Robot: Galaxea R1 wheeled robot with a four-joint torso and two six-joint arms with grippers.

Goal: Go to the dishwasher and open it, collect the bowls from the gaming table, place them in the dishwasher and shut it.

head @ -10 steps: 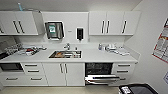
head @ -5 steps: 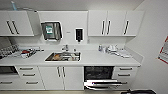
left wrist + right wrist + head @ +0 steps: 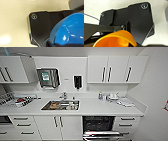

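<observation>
Head view: dishwasher (image 3: pixel 98 124) open right of sink (image 3: pixel 60 105), ready for loading. Left pincer carries blue bowl (image 3: pixel 70 30), right pincer orange bowl (image 3: pixel 115 39); pincer grip state: cannot tell.

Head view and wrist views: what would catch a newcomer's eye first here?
The open dishwasher, dark inside, gapes under the white counter to the right of the sink. A bright blue bowl looms large in the left wrist view. An orange bowl looms in the right wrist view.

The camera seems nearer the open dishwasher (image 3: pixel 98 124) and sink (image 3: pixel 60 105)
</observation>
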